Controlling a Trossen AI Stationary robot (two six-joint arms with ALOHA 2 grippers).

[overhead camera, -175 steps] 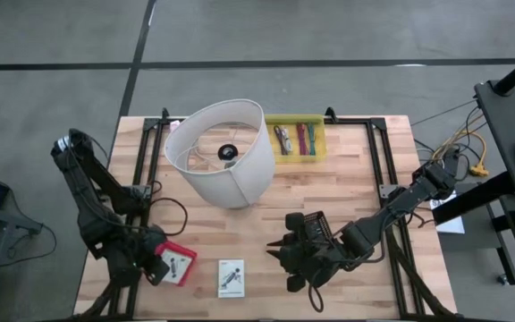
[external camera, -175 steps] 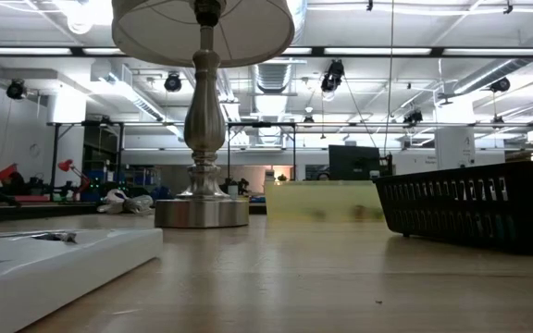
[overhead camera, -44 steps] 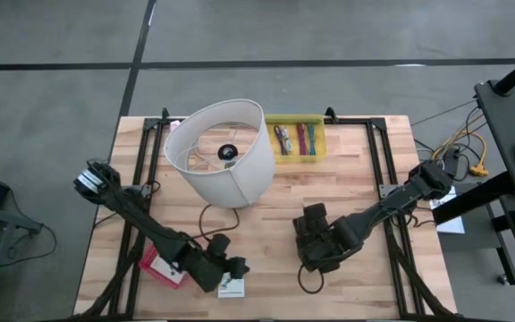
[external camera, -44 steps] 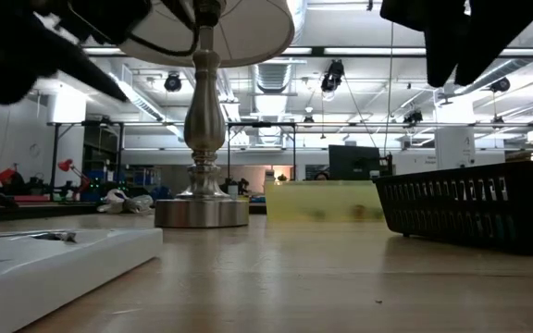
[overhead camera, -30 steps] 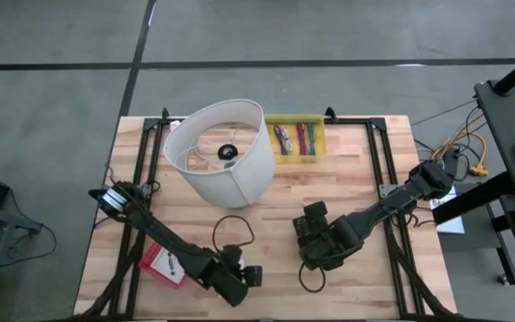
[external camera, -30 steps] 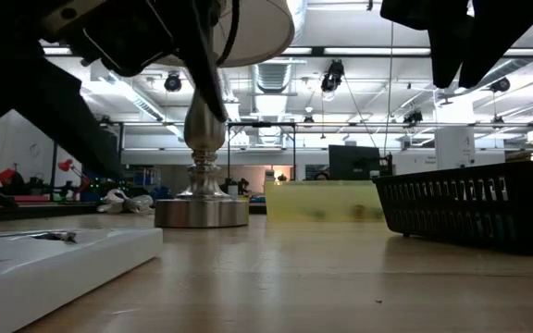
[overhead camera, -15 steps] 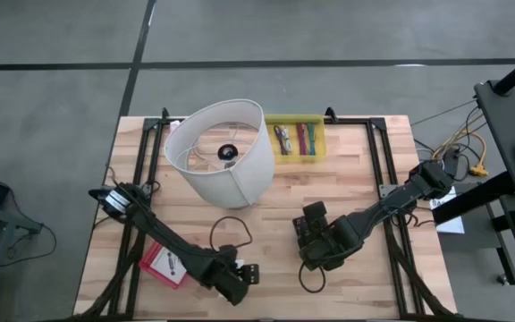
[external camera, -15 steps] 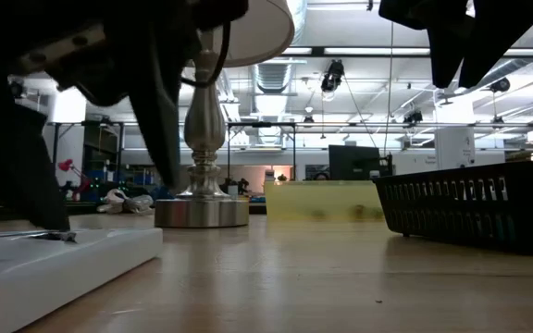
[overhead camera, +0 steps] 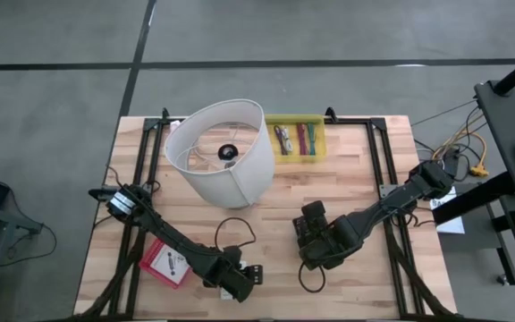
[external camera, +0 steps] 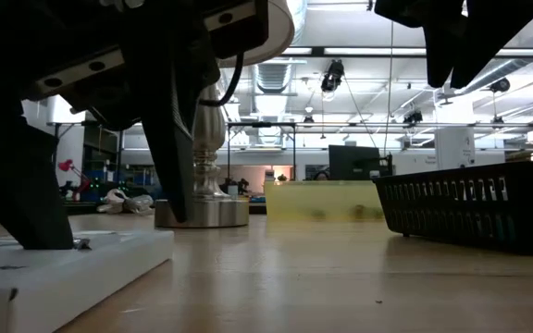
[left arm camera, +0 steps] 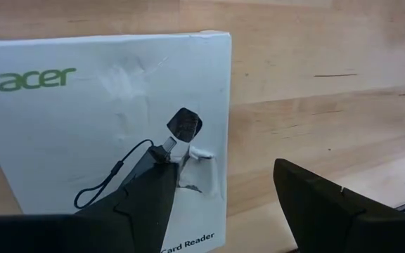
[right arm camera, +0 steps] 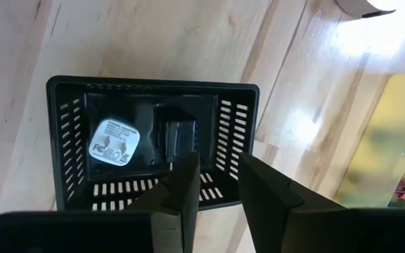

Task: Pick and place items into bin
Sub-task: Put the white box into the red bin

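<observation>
A white printed card box [left arm camera: 104,105] lies flat on the table near the front edge; in the low view the box [external camera: 63,264] is at the left. My left gripper [left arm camera: 223,169] is open at the box's edge, one finger over the box and the other past the edge above bare wood. From overhead my left gripper [overhead camera: 244,279] hides the box. A pink card [overhead camera: 164,266] lies flat to its left. My right gripper [right arm camera: 219,165] hangs over the black bin [right arm camera: 153,88], narrowly open with nothing between its fingers. Bundled cables [overhead camera: 295,139] lie in a yellow tray. My left gripper comes at the card box from above, fingers pointing down. One finger [left arm camera: 139,204] stands on the box's printed top face [left arm camera: 202,197], close to one edge. The other finger is off the box, over the wood. The box stays flat on the table.
A large white lampshade [overhead camera: 222,152] stands at the back left, its metal base [external camera: 202,211] on the table. The yellow tray [overhead camera: 317,154] sits at the far edge. The bin holds a white plug [right arm camera: 114,144] and a dark thing [right arm camera: 178,137]. Bare wood lies between the bin and the box.
My left gripper has come down onto the white card box and opened. In the low view its fingers now stand at the box, and the box has shifted a little toward the near edge.
</observation>
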